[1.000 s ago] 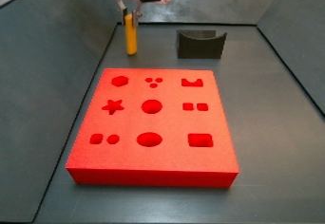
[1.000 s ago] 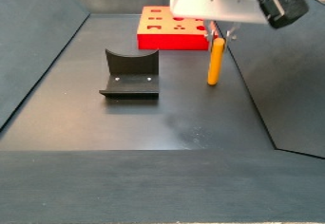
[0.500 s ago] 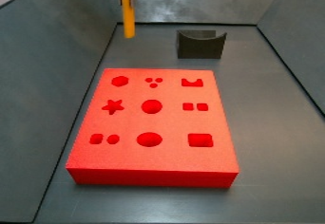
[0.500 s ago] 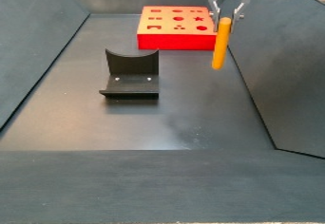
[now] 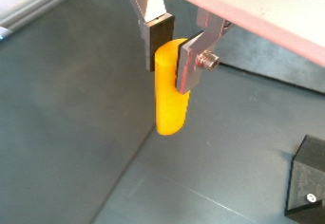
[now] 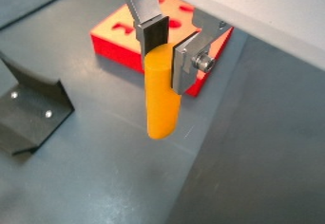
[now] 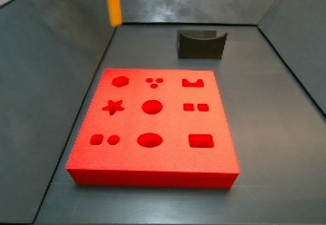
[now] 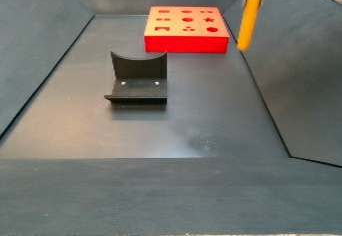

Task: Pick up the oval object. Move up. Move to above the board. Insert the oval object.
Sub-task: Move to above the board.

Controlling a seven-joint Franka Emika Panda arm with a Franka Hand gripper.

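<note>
The oval object [image 5: 170, 109] is a slim orange-yellow peg hanging upright, its top clamped between my gripper's [image 5: 174, 71] silver fingers. Both wrist views show the gripper [image 6: 172, 62] shut on the peg [image 6: 160, 109], whose lower end is free above the dark floor. In both side views only the peg [image 7: 113, 2] [image 8: 250, 15] and the fingertips reach down from the upper edge, well off the floor; the gripper body is out of those views. The board [image 7: 152, 124] [image 8: 187, 30] is a flat red block with shaped holes, lying on the floor apart from the peg; one corner [image 6: 121, 47] shows behind the fingers.
The fixture [image 7: 200, 43] [image 8: 136, 77], a dark L-shaped bracket on a base plate, stands on the floor beside the board; it also shows in a wrist view as the fixture [image 6: 32, 114]. Dark sloping walls [image 8: 301, 70] enclose the floor.
The gripper has risen up with the peg, higher above the floor; its body has left the side views.
</note>
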